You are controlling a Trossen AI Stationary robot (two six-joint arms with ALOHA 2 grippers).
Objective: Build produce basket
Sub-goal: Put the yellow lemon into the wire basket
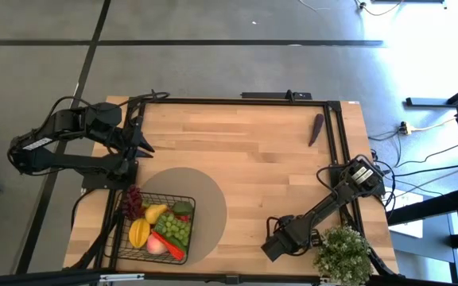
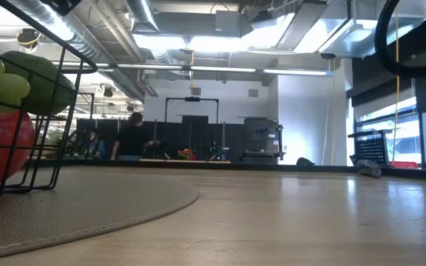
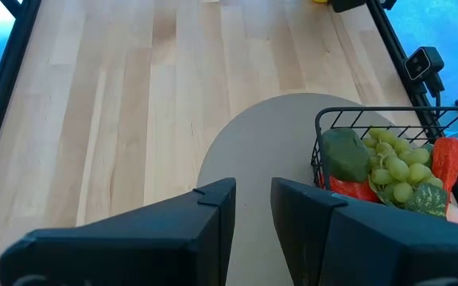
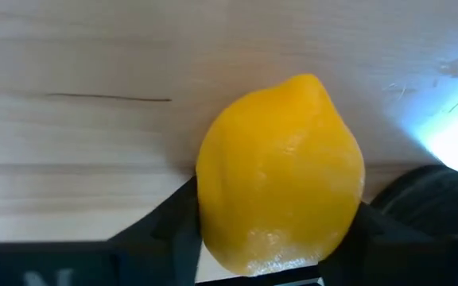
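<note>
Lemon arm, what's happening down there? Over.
Right gripper around round yellow lemon, near table's front edge. Left gripper empty, open. Square black wire-mesh basket partly filled. Nothing seen blocking.

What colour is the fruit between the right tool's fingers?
Yellow: a lemon, clearest in the right wrist view.

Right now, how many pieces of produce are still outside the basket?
2 that I can see. The eggplant lies on the table's far right side. The lemon sits between the right gripper's fingers near the potted plant. Others may be hidden.
</note>
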